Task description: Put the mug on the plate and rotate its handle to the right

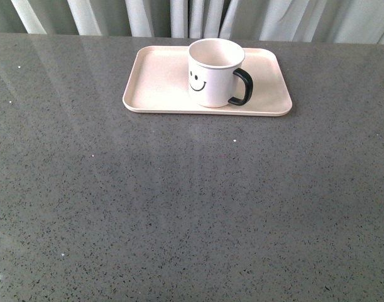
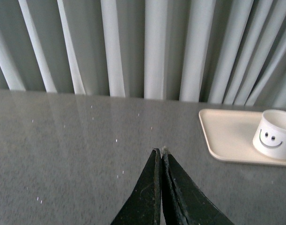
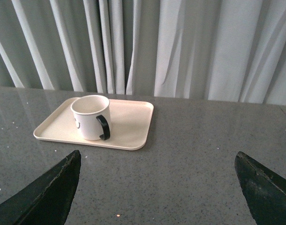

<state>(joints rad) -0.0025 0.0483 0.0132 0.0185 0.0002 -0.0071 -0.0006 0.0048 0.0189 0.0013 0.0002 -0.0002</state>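
The cream-white mug (image 1: 213, 74) with a black smiley face stands upright on the pale pink plate (image 1: 155, 85) at the far middle of the table. Its black handle (image 1: 242, 87) points to the right in the front view. The mug (image 2: 275, 134) and plate (image 2: 228, 136) also show in the left wrist view, and in the right wrist view the mug (image 3: 90, 117) stands on the plate (image 3: 131, 124) with the handle (image 3: 104, 127) showing. My left gripper (image 2: 160, 151) is shut and empty, away from the plate. My right gripper (image 3: 157, 161) is open and empty, short of the plate. Neither arm shows in the front view.
The grey speckled table (image 1: 192, 207) stretches from the plate to the near edge. Pale curtains (image 1: 198, 16) hang just behind the table's far edge.
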